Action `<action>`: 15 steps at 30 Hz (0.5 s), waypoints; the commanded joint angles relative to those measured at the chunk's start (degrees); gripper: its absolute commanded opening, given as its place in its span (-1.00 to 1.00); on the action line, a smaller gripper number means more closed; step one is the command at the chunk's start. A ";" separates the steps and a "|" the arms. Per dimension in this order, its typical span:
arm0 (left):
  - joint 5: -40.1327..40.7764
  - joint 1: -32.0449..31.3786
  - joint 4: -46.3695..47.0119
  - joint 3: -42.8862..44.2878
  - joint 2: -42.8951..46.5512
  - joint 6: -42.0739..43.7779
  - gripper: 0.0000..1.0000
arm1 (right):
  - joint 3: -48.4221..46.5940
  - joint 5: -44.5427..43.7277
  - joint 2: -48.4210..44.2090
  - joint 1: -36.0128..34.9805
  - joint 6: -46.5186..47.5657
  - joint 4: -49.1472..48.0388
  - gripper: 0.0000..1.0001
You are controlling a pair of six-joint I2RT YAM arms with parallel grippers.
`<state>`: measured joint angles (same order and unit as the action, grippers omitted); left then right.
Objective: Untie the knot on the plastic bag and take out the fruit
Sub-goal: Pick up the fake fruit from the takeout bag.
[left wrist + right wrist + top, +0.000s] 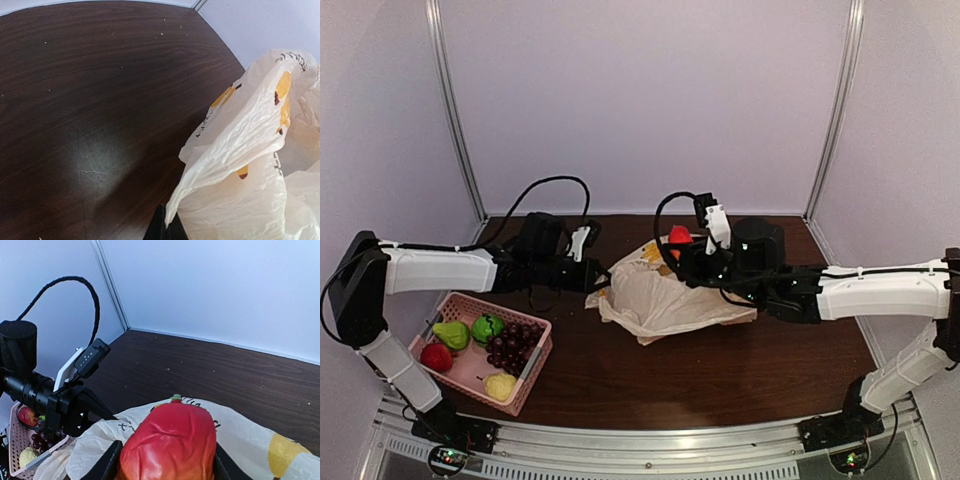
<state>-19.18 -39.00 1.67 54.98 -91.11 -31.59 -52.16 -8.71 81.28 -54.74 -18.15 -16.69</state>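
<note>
Right gripper (167, 462) is clamped on a red fruit (170, 440), held above the far edge of the plastic bag (670, 300). Left gripper (600, 275) pinches the bag's left rim; in the left wrist view the film runs straight down into its closed fingers (160, 229). My read: left is the anchor, holding the mouth open so the bag doesn't drag along while right extracts. No tied knot visible in any view, and the mouth looks open, so untying seems done.

Materials: the bag is thin, crinkly, translucent pale-peach film with yellow-orange print marks, slumped on the dark wood-grain table (90, 100). Can't tell if anything is left inside.

The red fruit is glossy with slightly wrinkled skin and a small green stem cap — looks moulded.

The pink perforated basket (500, 309) at near left holds:
- green pear (450, 335)
- green ball (486, 327)
- grapes (510, 347)
- red apple (437, 357)
- yellow pear (500, 386)
</note>
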 commanded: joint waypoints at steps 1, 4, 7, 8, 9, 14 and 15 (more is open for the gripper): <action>1.79 -0.02 1.47 -2.84 -0.05 0.44 -1.00 | 1.88 -10.46 -2.99 -0.03 1.06 -3.89 -0.30; 3.54 -0.02 0.43 -4.19 0.52 0.71 -1.00 | 0.80 -16.65 -2.90 -0.02 0.15 -2.17 -0.29; 5.33 -0.02 -0.71 -5.65 1.53 1.08 -1.00 | -1.73 -22.14 -1.35 0.79 -1.33 2.55 -0.29; 5.87 -0.02 -0.90 -6.16 2.00 1.09 -1.00 | -2.40 -23.05 -0.96 1.31 -2.00 3.63 -0.29; 6.54 -0.02 -1.21 -6.57 2.39 1.18 -1.00 | -2.89 -23.62 -0.82 1.83 -2.78 4.43 -0.29; 9.78 -0.02 -3.33 -8.73 5.20 1.45 -1.00 | -1.55 -26.02 -2.84 4.62 -6.95 5.13 -0.29; 10.26 -0.02 -3.36 -9.15 5.68 1.37 -1.00 | -1.25 -26.15 -3.28 5.30 -8.08 5.28 -0.29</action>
<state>-13.17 -39.00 -0.23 47.75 -88.49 -31.38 -53.32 -29.67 80.03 -51.57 -21.69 -13.65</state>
